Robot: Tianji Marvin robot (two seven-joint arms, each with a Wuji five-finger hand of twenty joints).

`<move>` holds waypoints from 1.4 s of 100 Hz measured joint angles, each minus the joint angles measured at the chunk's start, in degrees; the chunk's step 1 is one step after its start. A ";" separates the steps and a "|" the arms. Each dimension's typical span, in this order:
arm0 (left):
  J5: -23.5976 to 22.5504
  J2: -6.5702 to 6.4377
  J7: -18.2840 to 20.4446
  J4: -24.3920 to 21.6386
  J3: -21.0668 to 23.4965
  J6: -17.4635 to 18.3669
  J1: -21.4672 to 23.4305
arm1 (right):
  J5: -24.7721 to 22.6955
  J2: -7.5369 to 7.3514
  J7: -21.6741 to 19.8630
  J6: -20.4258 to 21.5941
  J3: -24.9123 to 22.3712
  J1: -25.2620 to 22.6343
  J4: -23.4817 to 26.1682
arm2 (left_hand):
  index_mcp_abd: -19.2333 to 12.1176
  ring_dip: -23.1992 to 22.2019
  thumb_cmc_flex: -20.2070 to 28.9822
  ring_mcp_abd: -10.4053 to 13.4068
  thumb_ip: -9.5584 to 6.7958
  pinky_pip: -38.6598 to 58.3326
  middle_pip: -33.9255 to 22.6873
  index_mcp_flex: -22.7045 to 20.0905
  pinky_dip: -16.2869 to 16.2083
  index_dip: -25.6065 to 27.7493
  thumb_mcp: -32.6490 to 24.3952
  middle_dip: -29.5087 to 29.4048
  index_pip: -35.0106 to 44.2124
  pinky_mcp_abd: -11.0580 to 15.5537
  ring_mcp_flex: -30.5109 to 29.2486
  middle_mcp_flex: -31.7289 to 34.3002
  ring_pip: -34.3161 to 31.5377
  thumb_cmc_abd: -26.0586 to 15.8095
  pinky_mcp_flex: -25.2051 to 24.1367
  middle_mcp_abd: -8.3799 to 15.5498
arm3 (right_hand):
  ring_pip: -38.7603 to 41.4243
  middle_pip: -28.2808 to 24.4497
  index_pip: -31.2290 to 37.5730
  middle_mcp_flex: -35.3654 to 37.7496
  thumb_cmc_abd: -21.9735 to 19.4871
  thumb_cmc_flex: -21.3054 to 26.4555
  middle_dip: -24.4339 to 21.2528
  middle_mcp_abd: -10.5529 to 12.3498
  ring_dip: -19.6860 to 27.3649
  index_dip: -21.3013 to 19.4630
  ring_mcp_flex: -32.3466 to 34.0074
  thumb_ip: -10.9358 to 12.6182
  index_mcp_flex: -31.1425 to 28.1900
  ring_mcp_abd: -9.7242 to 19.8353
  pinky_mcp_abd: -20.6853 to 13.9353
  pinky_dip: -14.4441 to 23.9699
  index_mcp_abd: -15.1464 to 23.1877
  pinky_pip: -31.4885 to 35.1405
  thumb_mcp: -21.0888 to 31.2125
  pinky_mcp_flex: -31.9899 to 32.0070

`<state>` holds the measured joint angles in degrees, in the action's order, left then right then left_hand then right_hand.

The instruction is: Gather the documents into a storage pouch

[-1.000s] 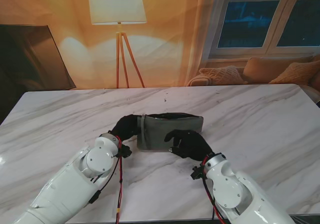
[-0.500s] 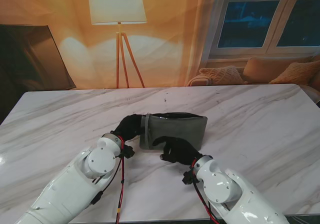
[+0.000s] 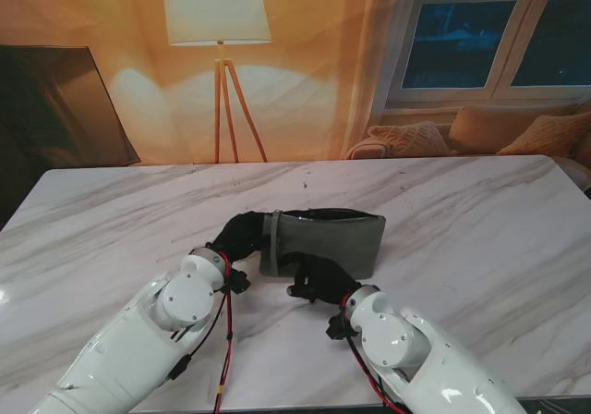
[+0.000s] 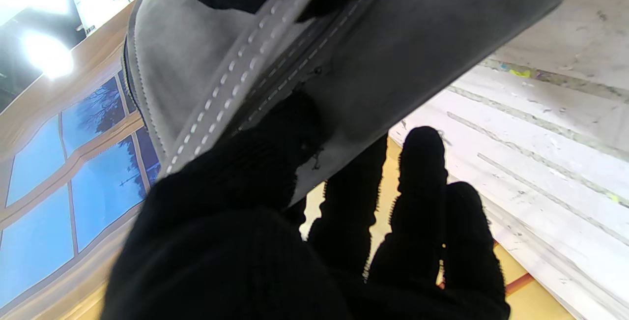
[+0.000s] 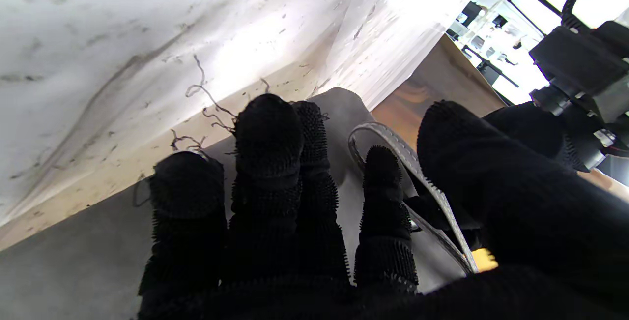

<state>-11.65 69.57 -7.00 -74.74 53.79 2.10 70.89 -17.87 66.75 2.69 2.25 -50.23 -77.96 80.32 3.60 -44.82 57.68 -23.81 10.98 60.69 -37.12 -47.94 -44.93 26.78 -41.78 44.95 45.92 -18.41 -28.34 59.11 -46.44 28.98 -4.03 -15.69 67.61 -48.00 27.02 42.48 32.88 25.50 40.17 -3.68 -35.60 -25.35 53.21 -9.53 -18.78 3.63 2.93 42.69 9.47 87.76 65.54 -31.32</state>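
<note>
- Storage pouch point(image 3: 328, 241), grey fabric, sits near the middle of a white marble table point(image 3: 480, 220), its left end lifted and its long side tipped up toward the camera
- A pale stitched strap point(image 3: 271, 241) runs across the pouch's left end
- Left hand point(image 3: 242, 234), in a black glove, grasps that left end at the pouch's 9 o'clock; the wrist view shows its thumb point(image 4: 255, 162) pressed on the fabric beside the strap
- Right hand point(image 3: 317, 278), also gloved in black, lies on the pouch's near edge at about 7 o'clock, fingers point(image 5: 268, 162) partly curled in front of the grey fabric; whether it grips anything cannot be told
- Beyond the table at 12 o'clock stands a floor lamp point(image 3: 218, 26)
</note>
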 measured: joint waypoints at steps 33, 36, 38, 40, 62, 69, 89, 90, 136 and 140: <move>0.28 -0.03 0.37 -0.06 -0.37 -0.13 -0.04 | 1.98 0.51 -0.79 -0.39 1.19 1.55 -1.54 | 0.00 0.00 0.00 0.00 0.00 0.00 0.00 0.11 0.06 0.48 -0.06 0.22 -0.01 0.00 0.01 0.00 0.01 0.00 -0.02 0.00 | -0.06 2.02 1.83 -0.08 0.00 0.00 -0.08 -0.20 -0.01 0.02 -1.15 0.00 -5.61 -0.43 0.14 0.44 4.21 0.01 0.00 1.56; 0.29 -0.03 0.41 -0.06 -0.38 -0.14 -0.04 | 2.49 0.58 -0.75 -0.39 1.15 1.53 -1.57 | 0.00 0.00 0.00 0.00 0.00 0.00 0.00 0.12 0.06 0.62 -0.06 0.23 -0.01 0.00 0.01 0.00 0.02 0.00 -0.02 0.00 | -0.12 2.52 2.28 -0.60 0.00 0.00 -0.30 -0.22 -0.01 -0.32 -1.15 0.00 -5.97 -0.57 0.22 0.44 4.12 -0.15 0.00 1.78; 0.29 -0.03 0.45 -0.06 -0.38 -0.14 -0.04 | 2.77 0.66 -0.60 -0.41 1.08 1.48 -1.57 | 0.00 0.00 0.00 0.00 0.00 0.00 0.00 0.13 0.07 0.72 -0.06 0.23 -0.01 0.00 0.01 0.00 0.02 0.00 -0.02 0.00 | -0.45 2.60 2.25 -1.24 0.00 0.00 -0.31 -0.27 -0.01 -0.74 -1.15 0.00 -6.12 -0.58 0.27 0.44 3.65 -0.34 0.00 1.74; 0.29 -0.03 0.50 -0.06 -0.38 -0.15 -0.04 | 2.90 0.75 -0.34 -0.47 1.00 1.41 -1.57 | 0.00 0.00 0.00 0.00 0.00 0.00 0.00 0.13 0.07 0.74 -0.06 0.23 -0.01 0.00 0.01 0.00 0.02 0.00 -0.02 0.00 | -0.70 2.77 3.30 -1.39 0.00 0.00 -0.36 -0.30 -0.01 -1.15 -1.17 0.00 -6.81 -0.59 0.37 0.44 2.94 -0.44 0.00 1.73; -1.15 -0.05 0.41 -0.59 0.15 -0.25 0.52 | 3.03 1.26 1.40 -0.76 -0.15 -0.13 -1.01 | 0.00 0.00 0.00 0.00 0.00 0.00 0.00 0.15 0.08 0.83 -0.06 0.23 -0.09 0.00 0.04 0.00 0.04 0.00 -0.04 0.00 | -2.01 3.03 9.86 -2.87 0.06 1.19 -1.40 -0.30 0.02 -6.18 -1.19 0.09 -12.17 -0.59 0.49 0.44 -4.09 -1.22 0.08 2.44; -1.65 -0.07 0.36 -0.94 0.51 -0.37 0.89 | 3.04 1.26 1.77 -0.47 -0.40 -0.74 -0.60 | 0.00 0.00 0.00 0.00 0.00 0.00 0.08 0.15 0.09 0.83 -0.06 0.23 -0.10 0.00 0.04 0.00 0.04 0.00 -0.04 0.00 | -2.10 2.91 15.10 -2.89 0.19 2.14 -1.42 -0.30 0.03 -8.50 -1.19 -0.77 -12.45 -0.59 0.49 0.44 -4.89 -1.24 0.06 2.44; -2.15 -0.36 0.56 -1.30 1.11 -0.67 1.47 | 2.63 1.10 1.77 0.49 -1.42 -2.29 0.74 | 0.00 0.00 0.00 0.00 0.00 0.00 0.11 0.15 0.09 1.22 0.01 0.24 -0.11 0.00 0.04 0.00 0.04 0.00 -0.05 0.00 | -2.17 2.77 27.82 -3.41 3.72 1.40 -2.03 -1.26 0.10 -13.39 -1.83 -4.93 -15.33 -0.59 0.49 0.44 -4.84 -1.76 -0.02 2.88; -2.17 -0.39 0.61 -1.32 1.12 -0.67 1.48 | 2.58 1.10 1.78 0.49 -1.48 -2.36 0.81 | 0.00 0.00 0.00 0.00 0.00 0.00 0.11 0.16 0.09 1.36 0.09 0.24 -0.12 0.00 0.04 0.00 0.04 0.00 -0.05 0.00 | -2.17 2.77 28.26 -3.41 3.72 1.17 -2.03 -1.31 0.10 -13.65 -1.83 -4.93 -15.65 -0.59 0.51 0.44 -4.84 -1.77 -0.22 2.88; -0.86 -1.36 4.16 -2.53 2.36 -0.42 2.88 | -4.54 1.72 11.18 0.29 -6.30 -5.91 5.04 | 0.01 0.07 4.27 0.00 0.03 -0.36 0.26 5.16 0.10 13.60 9.85 4.61 -1.33 0.14 0.41 -2.50 1.61 -5.93 -0.67 0.86 | 9.31 -6.04 44.71 18.67 -3.29 -6.42 0.36 -2.71 4.46 -31.33 15.64 -0.01 -46.87 -4.23 3.43 -3.68 -10.08 11.09 -7.47 -15.81; -0.80 -1.46 4.50 -2.68 2.49 -0.42 3.08 | -4.62 1.78 11.24 0.29 -6.99 -6.08 5.52 | 0.01 -0.52 4.53 0.00 0.03 -0.37 0.09 5.22 0.10 14.15 10.21 5.27 -1.33 0.14 0.42 -3.36 1.52 -6.00 -0.67 0.87 | 10.19 -6.51 45.36 19.73 -3.27 -6.42 0.70 -2.59 5.17 -31.67 17.42 -0.01 -47.80 -4.26 3.55 -4.74 -10.08 11.97 -8.08 -17.40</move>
<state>-12.45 68.11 -2.49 -77.42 56.28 1.68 73.97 -22.49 68.52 13.93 2.54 -57.21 -84.05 85.84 3.61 -45.34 62.21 -23.81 11.00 60.33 -37.03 -42.72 -44.82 40.93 -31.57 50.22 44.58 -18.27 -27.92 55.75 -44.92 22.98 -4.70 -14.82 77.80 -54.52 72.37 62.22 29.61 19.09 40.87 -6.28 -30.42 -57.02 70.63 -9.54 -66.59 -0.63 6.47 37.95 -0.61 99.74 57.46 -48.72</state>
